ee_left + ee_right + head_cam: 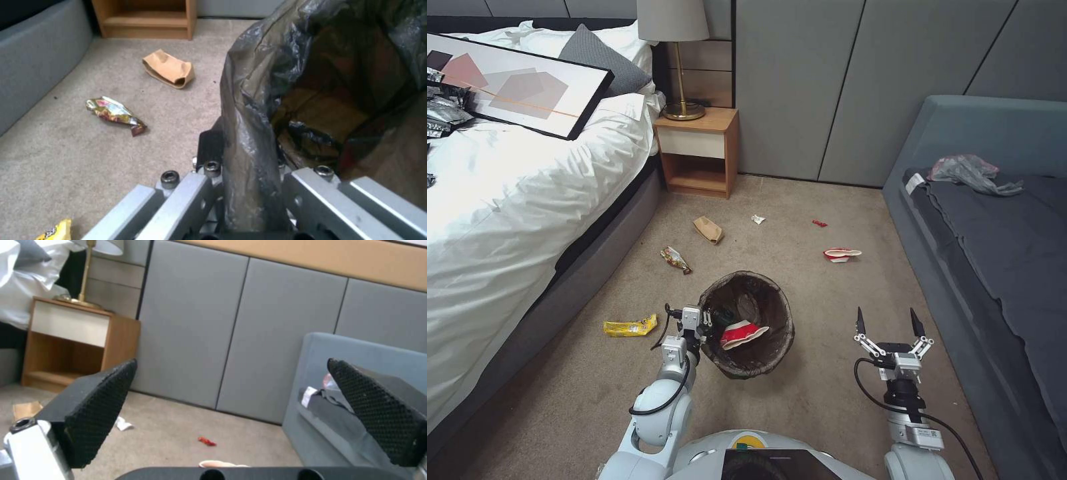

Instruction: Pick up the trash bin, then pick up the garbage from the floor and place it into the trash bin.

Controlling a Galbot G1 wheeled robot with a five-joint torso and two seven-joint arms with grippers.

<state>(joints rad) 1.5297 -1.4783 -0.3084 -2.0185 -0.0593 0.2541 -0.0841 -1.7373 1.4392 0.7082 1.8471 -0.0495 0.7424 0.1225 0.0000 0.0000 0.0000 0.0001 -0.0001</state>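
The trash bin (778,313), lined with a dark bag, hangs just above the carpet in front of me. My left gripper (704,319) is shut on its near-left rim; in the left wrist view the bag-covered rim (251,133) runs between the fingers (210,146). A crushed red-and-white cup (743,333) lies inside. My right gripper (888,324) hovers open and empty to the bin's right. Garbage on the floor: a yellow wrapper (630,326), a colourful wrapper (675,259), a brown paper bag (708,229), a white scrap (758,219), a red scrap (819,223) and another crushed cup (842,254).
A bed (507,200) with white sheets runs along the left and a grey sofa (994,240) along the right. A wooden nightstand (697,150) with a lamp stands at the back wall. Open carpet lies between them.
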